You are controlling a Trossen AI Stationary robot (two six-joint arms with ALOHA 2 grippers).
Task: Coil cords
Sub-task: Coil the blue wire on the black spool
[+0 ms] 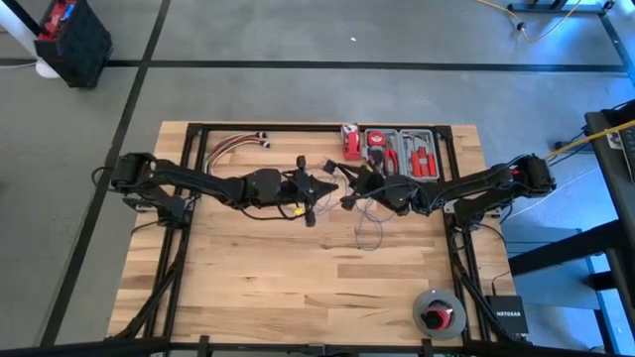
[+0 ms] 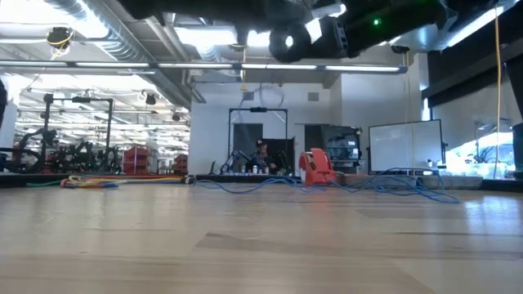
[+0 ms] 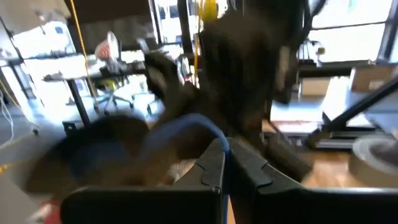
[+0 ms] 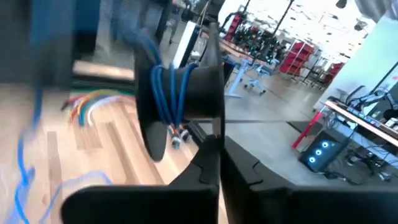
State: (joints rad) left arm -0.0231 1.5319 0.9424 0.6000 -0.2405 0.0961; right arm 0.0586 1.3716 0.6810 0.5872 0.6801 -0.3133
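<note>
Both arms meet over the middle of the wooden slatted table [image 1: 298,288], toward its far edge.

Left claw [image 1: 310,188]: fingers pinched tight together on the thin blue-violet cord [image 3: 205,124]. In the left wrist view the strand rises out of the closed tips and arcs away toward the other arm.

Right claw [image 1: 349,198]: fingers pressed flat together, gripping a small black spool with round flanges [image 4: 186,99] by its edge. Several turns of cord already sit on the spool's core. Spool axis runs roughly level, across the direction the right claw points.

Rest of the cord: loose loops [image 1: 369,233] hang and trail onto the table just nearside of the two claws; in the low view they lie along the far edge as a wavy blue line [image 2: 368,184].

Key relation: the fed strand lies between the two claws, running roughly across the table's length. Left claw is the nearer one to the free strand; right claw carries the spool. Next winding likely needs the left claw circling the spool's core, across its axis. Slack tangling is a risk.

Red tool tray [image 1: 402,154] at far edge, untouched.
</note>
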